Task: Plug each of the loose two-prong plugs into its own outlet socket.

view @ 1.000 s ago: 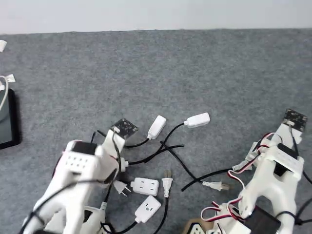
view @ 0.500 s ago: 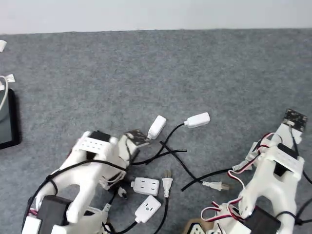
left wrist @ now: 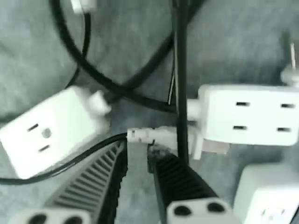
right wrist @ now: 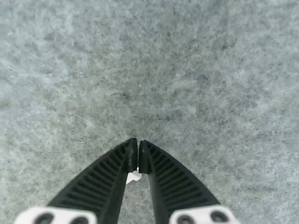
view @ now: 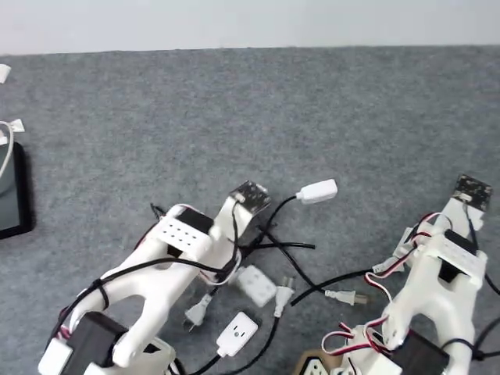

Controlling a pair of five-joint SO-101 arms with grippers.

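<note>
- High view: your left arm has swung in from the lower left and now sits over the cable tangle at centre. On the way, the triple socket block got shoved and turned, so it lies askew just below centre. A two-prong plug lies right beside the block, a second plug is to its lower left, and a third plug is well off to the right. None is seated. Your right arm hasn't budged at the lower right.
- Left wrist view: the left gripper is low over the tabletop, its fingers a narrow gap apart. The tips are right at a white cable end next to the triple socket block. A black cable crosses between them, and a single socket sits on the other side. Nothing looks clamped yet. You're in grabbing range, I'd say, but that cable could snag.
- Right wrist view: the right gripper has its fingers pressed together over bare grey tabletop, idle.
</note>
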